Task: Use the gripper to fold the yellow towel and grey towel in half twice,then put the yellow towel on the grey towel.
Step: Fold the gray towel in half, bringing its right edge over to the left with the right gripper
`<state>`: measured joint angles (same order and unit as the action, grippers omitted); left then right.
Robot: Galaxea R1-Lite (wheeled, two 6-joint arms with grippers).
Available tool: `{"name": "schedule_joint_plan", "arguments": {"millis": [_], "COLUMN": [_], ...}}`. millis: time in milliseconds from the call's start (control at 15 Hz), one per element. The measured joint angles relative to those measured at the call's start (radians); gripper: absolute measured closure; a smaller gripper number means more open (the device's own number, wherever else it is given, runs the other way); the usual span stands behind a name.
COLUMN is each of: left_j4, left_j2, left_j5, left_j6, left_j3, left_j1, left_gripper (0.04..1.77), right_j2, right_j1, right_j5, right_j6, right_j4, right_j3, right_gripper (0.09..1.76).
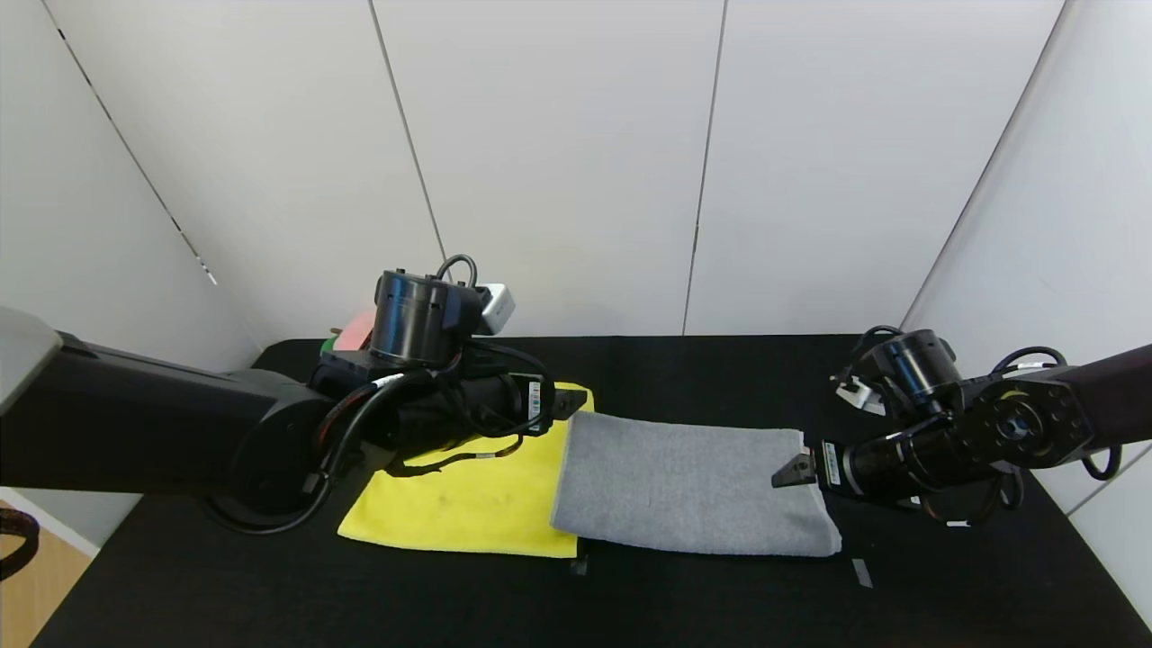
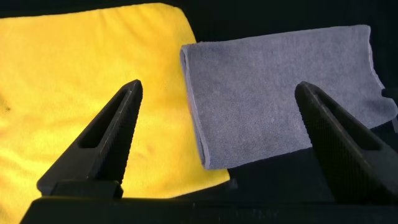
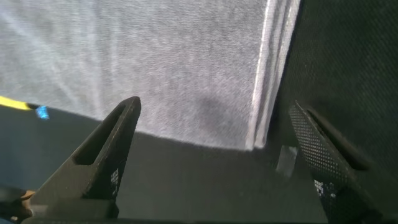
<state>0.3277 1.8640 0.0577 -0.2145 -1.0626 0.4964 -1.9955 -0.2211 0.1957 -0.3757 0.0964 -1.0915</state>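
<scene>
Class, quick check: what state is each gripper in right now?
Left gripper: jaws open, holding nothing, above the yellow towel and grey towel.
Right gripper: jaws open, holding nothing, at the grey towel's end.

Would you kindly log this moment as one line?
left gripper: open over yellow towel | right gripper: open at grey towel edge

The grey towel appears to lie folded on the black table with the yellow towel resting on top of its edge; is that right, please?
Not quite: the grey towel lies folded on the black table, but its edge rests on top of the yellow towel, not under it. The left wrist view shows the overlap.
</scene>
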Motion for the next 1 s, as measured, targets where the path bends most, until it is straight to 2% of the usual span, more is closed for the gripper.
{"name": "schedule_joint_plan", "arguments": {"millis": [1000], "left_j4": [0.000], "left_j2": [0.001], "left_j5": [0.000], "left_j6": [0.000], "left_j3": [-0.001], "left_j1": [0.001], "left_gripper": [0.09], "right_j2": [-0.090], "right_j1": [0.005], "right_j5": [-0.003], "right_j6": [0.004], "right_j4": [-0.015], "right_j3": [-0.007], "right_gripper": [0.14]}}
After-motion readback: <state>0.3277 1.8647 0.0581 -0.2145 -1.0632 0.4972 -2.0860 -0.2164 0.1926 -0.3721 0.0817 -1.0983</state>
